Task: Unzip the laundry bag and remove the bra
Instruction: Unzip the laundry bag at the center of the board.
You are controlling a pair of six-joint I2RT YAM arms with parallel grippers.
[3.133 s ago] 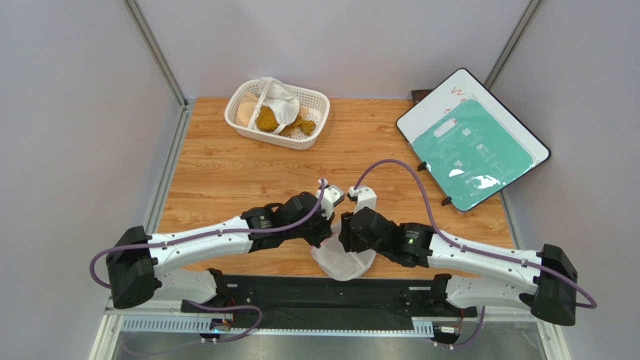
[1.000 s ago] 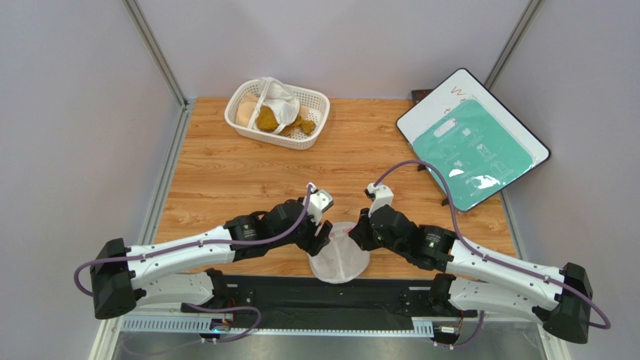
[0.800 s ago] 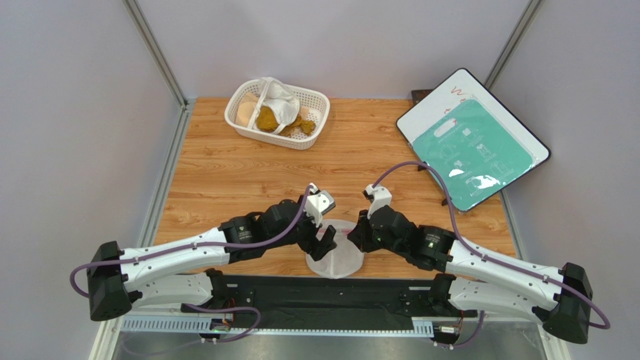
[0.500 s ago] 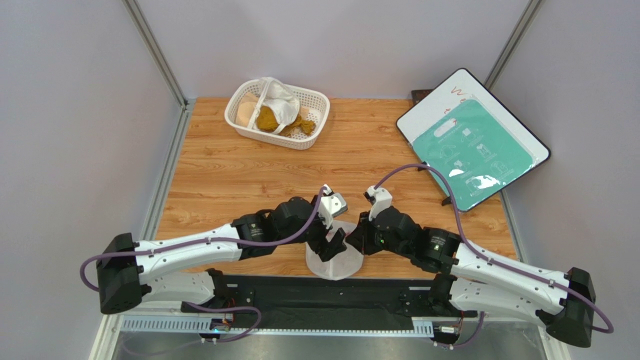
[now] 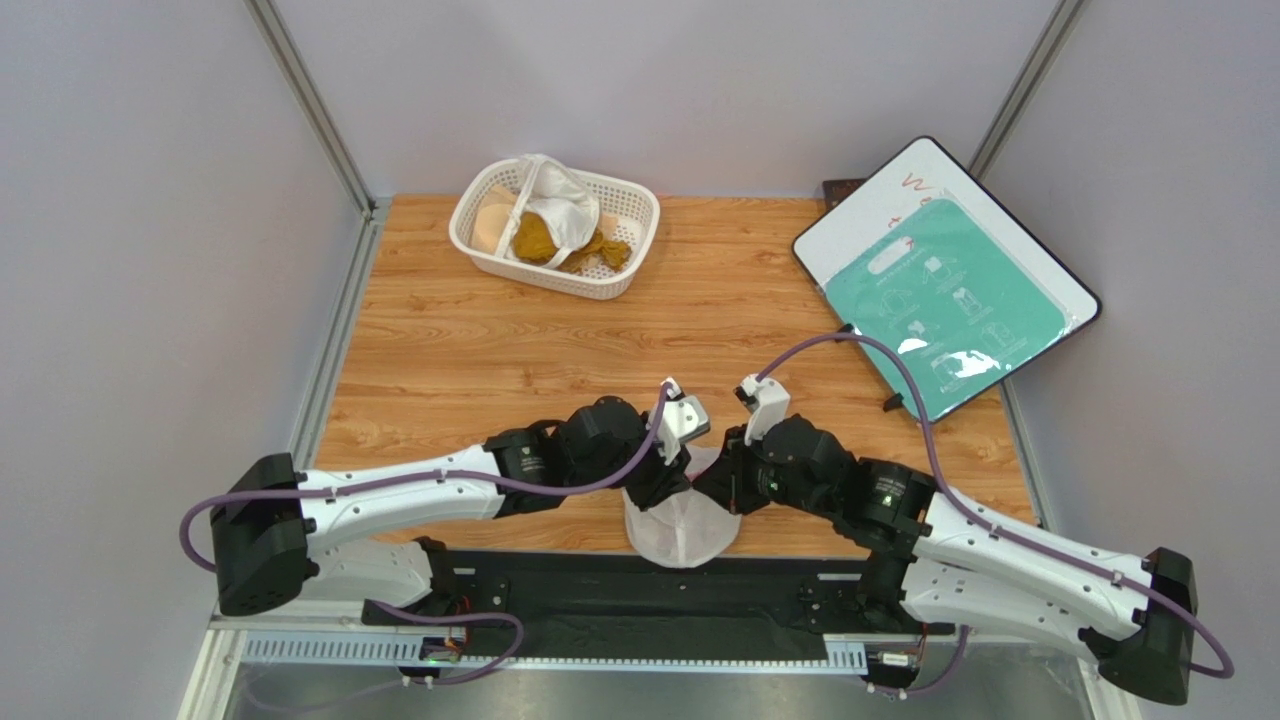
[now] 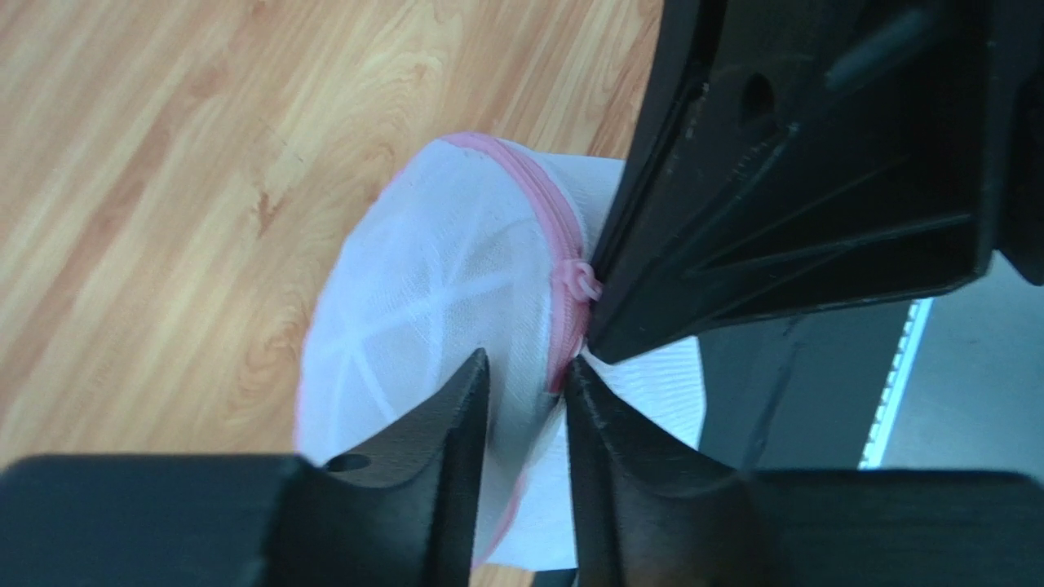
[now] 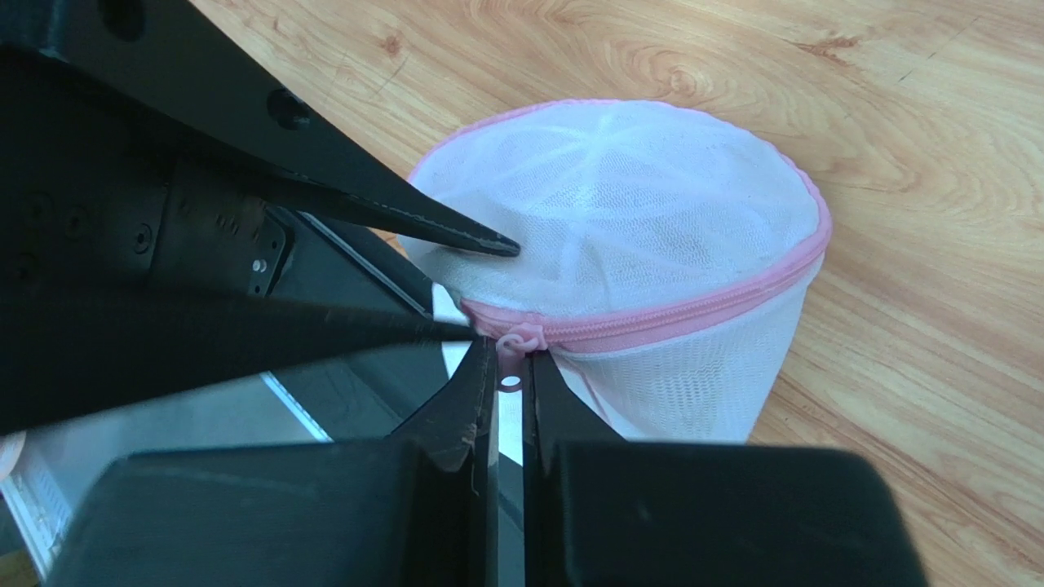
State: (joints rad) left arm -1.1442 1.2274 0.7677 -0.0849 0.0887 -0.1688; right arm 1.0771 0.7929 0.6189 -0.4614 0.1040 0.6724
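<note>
The laundry bag (image 5: 684, 533) is a white mesh pouch with a pink zipper (image 7: 686, 312), standing at the table's near edge between both arms. My right gripper (image 7: 509, 355) is shut on the small pink zipper pull (image 7: 510, 365) at the bag's side. My left gripper (image 6: 525, 382) is closing on a fold of the mesh (image 6: 429, 281) right beside the zipper, one finger on the dome and one at the seam. In the top view the two grippers, left (image 5: 679, 477) and right (image 5: 718, 483), nearly touch above the bag. The zipper looks closed. The bra is hidden.
A white lattice basket (image 5: 631, 195) at the back holds a mustard-brown cloth (image 5: 534, 240) and a white cloth (image 5: 564, 203). A board with a green sheet (image 5: 947, 285) leans at the back right. The black base rail (image 5: 646, 593) runs just below the bag.
My left gripper opened, shifted slightly right, and is now closing on the mesh by the zipper. The right gripper closed on the pull and shifted slightly.
</note>
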